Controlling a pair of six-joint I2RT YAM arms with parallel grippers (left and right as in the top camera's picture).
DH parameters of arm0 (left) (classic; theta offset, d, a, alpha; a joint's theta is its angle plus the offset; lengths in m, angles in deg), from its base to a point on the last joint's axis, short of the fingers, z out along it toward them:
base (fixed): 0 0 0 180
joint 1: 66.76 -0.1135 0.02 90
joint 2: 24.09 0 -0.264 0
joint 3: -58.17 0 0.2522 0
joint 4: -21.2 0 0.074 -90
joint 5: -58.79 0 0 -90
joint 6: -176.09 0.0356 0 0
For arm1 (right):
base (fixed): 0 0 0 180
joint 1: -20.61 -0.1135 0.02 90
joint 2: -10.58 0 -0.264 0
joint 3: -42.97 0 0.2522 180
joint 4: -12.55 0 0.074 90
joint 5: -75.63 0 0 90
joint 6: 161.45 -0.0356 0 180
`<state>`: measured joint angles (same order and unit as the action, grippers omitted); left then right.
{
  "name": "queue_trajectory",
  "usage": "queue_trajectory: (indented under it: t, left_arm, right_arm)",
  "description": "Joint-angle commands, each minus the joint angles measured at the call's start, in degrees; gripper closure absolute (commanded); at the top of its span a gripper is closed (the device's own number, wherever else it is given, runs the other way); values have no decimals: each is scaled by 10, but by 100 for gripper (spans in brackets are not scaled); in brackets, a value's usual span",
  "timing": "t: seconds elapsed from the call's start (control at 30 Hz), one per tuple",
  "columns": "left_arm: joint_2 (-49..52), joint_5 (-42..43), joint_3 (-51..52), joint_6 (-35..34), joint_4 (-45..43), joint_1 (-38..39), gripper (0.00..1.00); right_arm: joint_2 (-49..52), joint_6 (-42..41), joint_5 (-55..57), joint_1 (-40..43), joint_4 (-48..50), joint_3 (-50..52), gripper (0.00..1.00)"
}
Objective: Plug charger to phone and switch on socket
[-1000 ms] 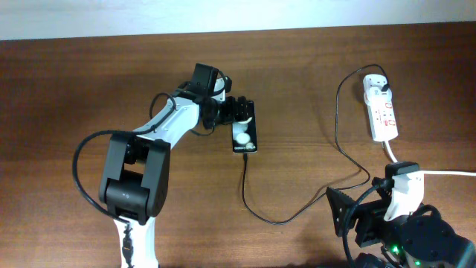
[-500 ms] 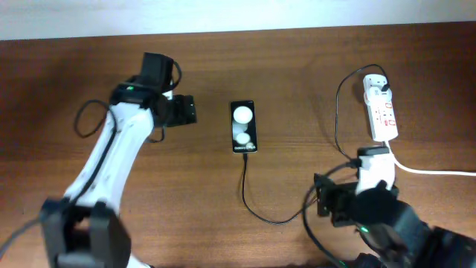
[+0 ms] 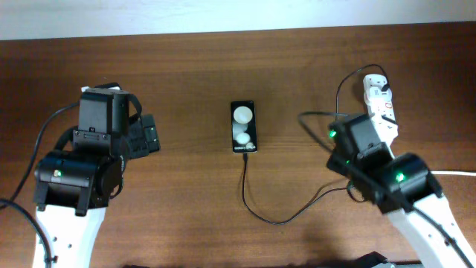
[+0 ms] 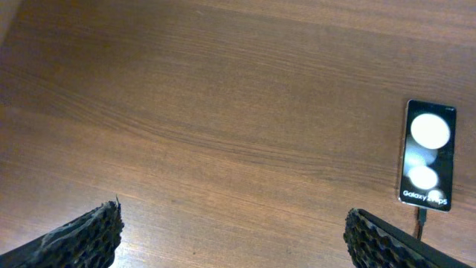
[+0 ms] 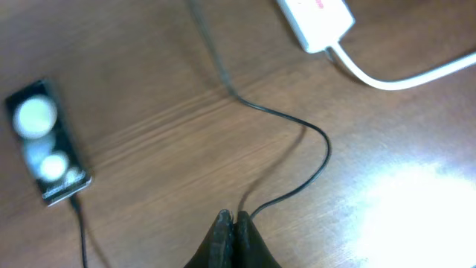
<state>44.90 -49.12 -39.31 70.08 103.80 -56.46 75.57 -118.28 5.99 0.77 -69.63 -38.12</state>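
The small flat black smartphone [image 3: 243,128] lay face up mid-way across the brown wooden surface [image 3: 186,67], its length running 12 to 6 o'clock. The thin black charger cable [image 3: 245,186] met its 6 o'clock end, then looped toward 3 o'clock, where the white power strip [image 3: 384,112] lay partly under your right arm. Your left end effector [image 4: 232,231] sat at the phone's 9 o'clock, released, fingers wide apart. Your right end effector [image 5: 231,223] was clenched, the cable passing beside its tips.
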Motion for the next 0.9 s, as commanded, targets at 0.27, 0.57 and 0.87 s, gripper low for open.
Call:
queue_trajectory:
  t: [0.27,0.57,0.87]
  left_arm:
    - [-153,-12,1,5,1,-3,1]
    - [-347,-12,1,5,45,-56,1]
    - [-436,-12,2,5,277,-86,1]
  right_arm:
    - [148,120,-145,294,85,-18,96]
    - [376,165,-157,383,61,-225,96]
    - [545,164,-174,390,131,-323,96]
